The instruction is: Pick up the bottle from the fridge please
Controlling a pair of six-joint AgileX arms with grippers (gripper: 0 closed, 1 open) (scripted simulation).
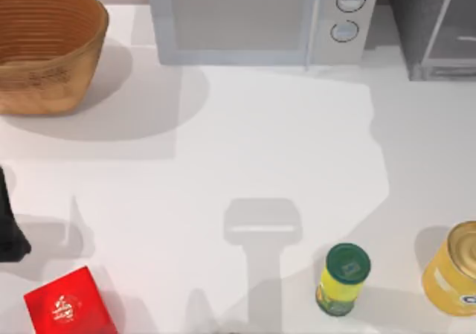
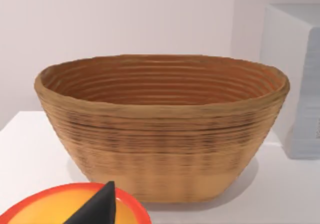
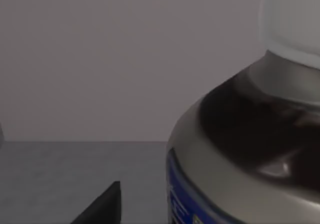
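From above I see a smooth white table with a woven, ribbed oval basket at the far left, a white boxy microwave with two round dials along the back edge, and the dark grey fridge with its pale metallic door frame in the far right corner. Near the front stand a yellow-green container with a round green lid and, at the right edge, a wide yellow can; a glossy red box sits at the front left. My left arm is parked at the table's left edge, a dark shape just beside the red box; in its wrist view one black, wedge-shaped fingertip juts up before the basket, whose coiled bands run in even horizontal ridges, and an orange-yellow rounded surface with a red rim lies under that tip. I cannot tell whether the left fingers are apart or together. My right wrist view looks into a dim grey interior with a flat matte floor: the bottle is very close, with a pale round cap, a dark glossy shoulder and a blue-edged label on its body. One black fingertip of the right gripper shows low beside it, apart from the bottle; whether that hand is spread or closed I cannot tell.
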